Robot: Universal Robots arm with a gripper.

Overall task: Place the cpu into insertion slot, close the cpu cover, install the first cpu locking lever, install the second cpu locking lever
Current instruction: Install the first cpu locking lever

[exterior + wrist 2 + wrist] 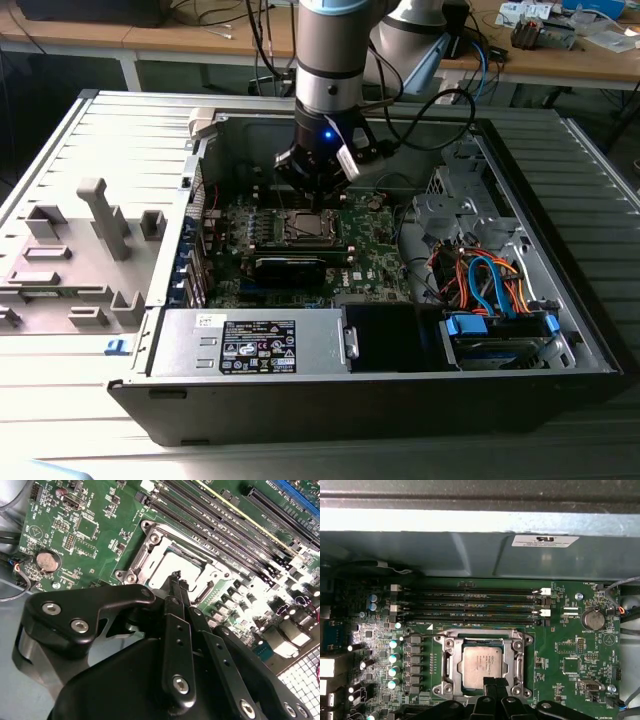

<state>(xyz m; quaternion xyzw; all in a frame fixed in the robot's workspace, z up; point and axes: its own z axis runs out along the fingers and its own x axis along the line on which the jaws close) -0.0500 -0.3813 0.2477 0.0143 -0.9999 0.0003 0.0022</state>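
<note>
The cpu (481, 663) sits in the insertion slot (445, 667); the clenched end effector (493, 684) touches its edge.

Silvery metal cpu (481, 666), matt black jaws

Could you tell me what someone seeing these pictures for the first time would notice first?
Most striking is the robot arm reaching down into the open computer case, its gripper low over the green circuit board. In the first wrist view, the silvery cpu sits in the insertion slot, with the cpu cover framing it and the closed fingertips at its edge.
</note>
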